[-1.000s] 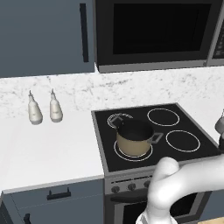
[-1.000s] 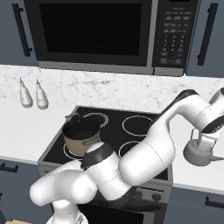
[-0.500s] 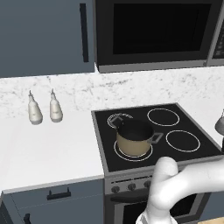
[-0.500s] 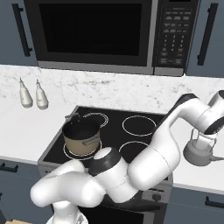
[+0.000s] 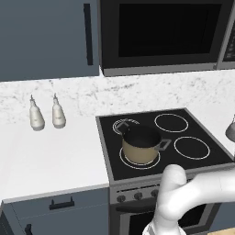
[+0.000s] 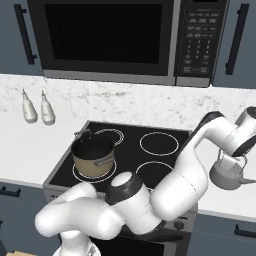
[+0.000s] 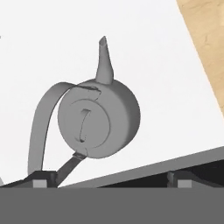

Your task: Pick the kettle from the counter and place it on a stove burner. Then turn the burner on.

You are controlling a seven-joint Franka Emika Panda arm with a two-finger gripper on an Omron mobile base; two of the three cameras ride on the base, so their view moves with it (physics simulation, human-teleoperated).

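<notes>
The silver-grey kettle [image 6: 228, 175] stands on the white counter [image 6: 239, 201] just right of the cooktop, its spout pointing right. My gripper [image 6: 231, 160] hangs directly over it, open, fingers pointing down beside the wire handle. Seen from the hand, the kettle [image 7: 103, 120] lies beyond my gripper's [image 7: 113, 178] widely spread fingertips [image 7: 42, 179], and nothing is gripped. Its arched handle [image 7: 40, 120] leans toward the left finger. The front-right stove burner [image 5: 192, 148] is bare; the arm partly covers the stove burner [image 6: 154, 169] from the right base. The kettle [image 5: 231, 131] also peeks in at the right edge.
A tan pot [image 5: 141, 146] with side handles sits on the front-left ring. Two small bottles [image 5: 36, 114] [image 5: 58, 112] stand on the left counter by the backsplash. A microwave [image 6: 110, 37] hangs over the stove. Knobs [image 5: 137, 196] line the stove front. Wood floor [image 7: 205, 35] lies beyond the counter's edge.
The hand has shifted slightly over the kettle as the arm's elbow swung. The kettle has not moved and the jaws stay open.
</notes>
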